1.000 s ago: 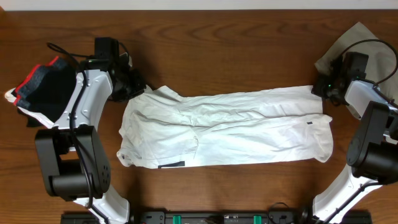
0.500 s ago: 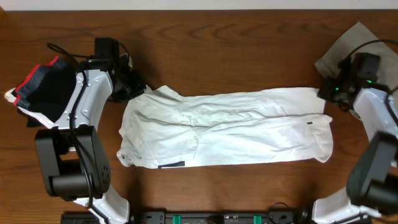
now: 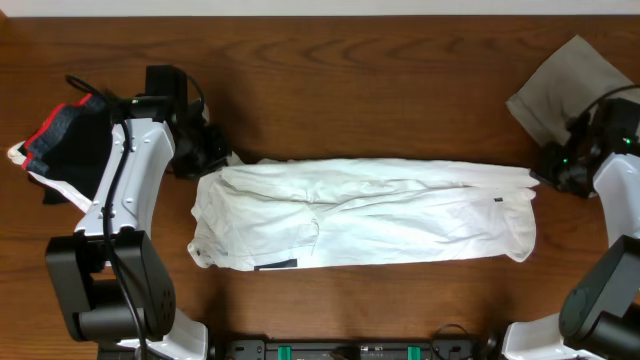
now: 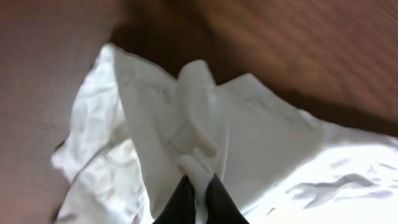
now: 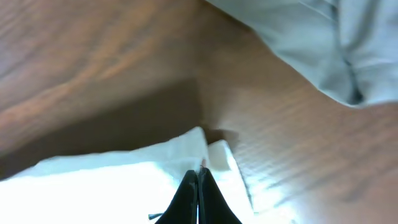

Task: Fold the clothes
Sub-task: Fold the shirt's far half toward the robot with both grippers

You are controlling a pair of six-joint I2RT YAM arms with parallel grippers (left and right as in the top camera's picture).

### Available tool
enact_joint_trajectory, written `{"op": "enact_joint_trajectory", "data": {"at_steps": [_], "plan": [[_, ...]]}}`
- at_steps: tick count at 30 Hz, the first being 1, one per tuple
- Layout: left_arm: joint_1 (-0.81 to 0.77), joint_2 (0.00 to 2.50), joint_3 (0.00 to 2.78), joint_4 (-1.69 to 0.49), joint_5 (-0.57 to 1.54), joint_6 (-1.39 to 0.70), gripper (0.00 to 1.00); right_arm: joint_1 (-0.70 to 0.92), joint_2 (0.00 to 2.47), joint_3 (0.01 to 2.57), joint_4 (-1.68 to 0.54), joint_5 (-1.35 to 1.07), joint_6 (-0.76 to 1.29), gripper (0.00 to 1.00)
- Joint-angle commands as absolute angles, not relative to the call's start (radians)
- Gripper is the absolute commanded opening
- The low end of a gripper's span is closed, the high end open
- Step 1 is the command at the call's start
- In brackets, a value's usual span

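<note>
Jaws shut: the left jaws and right jaws each pinch a far corner of the white trousers.
The trousers lie stretched across the bench, their far edge held up off it, waist toward the left jaws, hems toward the right; a grey cloth lies beyond the hem end, a dark pile beyond the waist.

A dark brown wooden table (grain showing) fills the view, a pale strip along the top.
</note>
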State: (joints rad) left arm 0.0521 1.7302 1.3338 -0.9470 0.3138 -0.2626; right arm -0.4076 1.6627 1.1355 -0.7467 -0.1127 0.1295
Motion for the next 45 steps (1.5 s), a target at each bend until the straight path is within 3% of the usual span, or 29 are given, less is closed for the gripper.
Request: {"op": "enact_joint_trajectory", "data": {"at_steps": [1, 23, 39, 42, 45], "plan": [[0.056, 1.725, 1.333, -0.991, 0.252, -0.264, 0.06, -0.44, 1.661, 1.138, -0.762, -0.083, 0.134, 0.01], [0.056, 1.725, 1.243, -1.12, 0.215, -0.264, 0.06, -0.444, 1.661, 1.131, -0.94, 0.001, 0.134, 0.02], [0.056, 1.725, 1.124, -1.095, 0.107, -0.264, 0.15, -0.444, 1.661, 1.102, -0.988, 0.041, 0.134, 0.07], [0.056, 1.725, 1.111, -1.074, 0.107, -0.265, 0.17, -0.444, 1.661, 1.098, -0.988, 0.039, 0.134, 0.18], [0.056, 1.725, 1.102, -1.06, 0.103, -0.265, 0.17, -0.444, 1.661, 1.098, -0.988, 0.036, 0.134, 0.19]]}}
